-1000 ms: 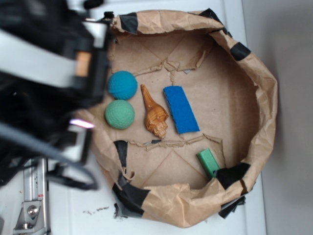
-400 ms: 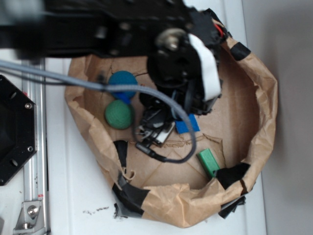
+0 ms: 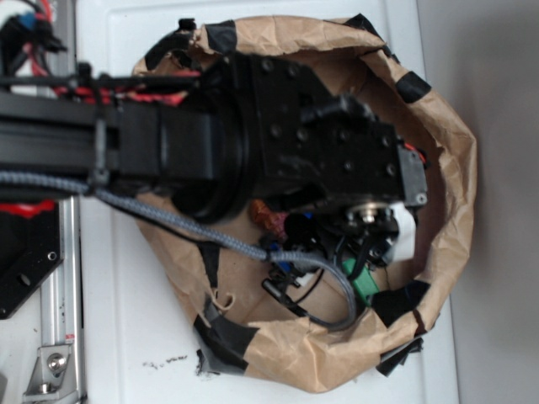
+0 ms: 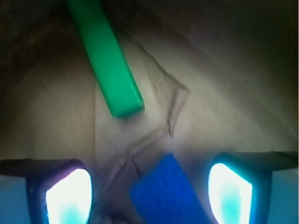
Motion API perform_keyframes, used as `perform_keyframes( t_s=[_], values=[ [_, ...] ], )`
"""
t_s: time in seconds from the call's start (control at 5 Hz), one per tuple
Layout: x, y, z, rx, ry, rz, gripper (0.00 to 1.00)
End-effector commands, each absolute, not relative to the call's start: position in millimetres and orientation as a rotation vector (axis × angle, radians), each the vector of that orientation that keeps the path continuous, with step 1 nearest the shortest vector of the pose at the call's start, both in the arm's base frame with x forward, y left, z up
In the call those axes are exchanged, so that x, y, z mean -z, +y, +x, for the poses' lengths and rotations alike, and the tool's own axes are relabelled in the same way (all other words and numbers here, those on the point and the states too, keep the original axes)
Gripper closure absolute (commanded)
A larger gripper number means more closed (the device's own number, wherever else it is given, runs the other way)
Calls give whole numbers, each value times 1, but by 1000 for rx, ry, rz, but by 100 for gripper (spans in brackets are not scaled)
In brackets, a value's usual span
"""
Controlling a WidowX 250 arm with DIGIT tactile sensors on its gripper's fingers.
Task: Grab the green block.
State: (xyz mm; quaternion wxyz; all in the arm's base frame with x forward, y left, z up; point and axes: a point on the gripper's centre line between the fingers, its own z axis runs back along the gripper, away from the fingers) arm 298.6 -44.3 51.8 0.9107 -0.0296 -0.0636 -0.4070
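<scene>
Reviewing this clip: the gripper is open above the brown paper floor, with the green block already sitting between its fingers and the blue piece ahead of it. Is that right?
Not quite. In the wrist view the blue piece sits between the open gripper's fingers, and the green block lies ahead, untouched. The rest holds: open gripper, brown paper floor.

Arm (image 3: 278,143) now apparently covers balls.

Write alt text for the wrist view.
A plain green rectangular block lies diagonally on creased brown paper, ahead of the open gripper, untouched. A corner of a textured blue flat slab sits between the two glowing fingertips.
</scene>
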Motion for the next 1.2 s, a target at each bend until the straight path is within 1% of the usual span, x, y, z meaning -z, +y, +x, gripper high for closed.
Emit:
perform_keyframes(
  t_s=[0.0, 0.2, 0.4, 0.6, 0.8, 1.0],
  values=[
    [-50, -97, 310, 1013, -207, -9, 0],
    [-51, -108, 310, 1045, -240, -16, 0],
    [-44, -113, 308, 1054, -239, -66, 100],
    [-48, -108, 304, 1011, -249, -70, 100],
    [-63, -93, 300, 888, -253, -61, 100],
    [-97, -71, 286, 783, -249, 6, 100]
  ],
)
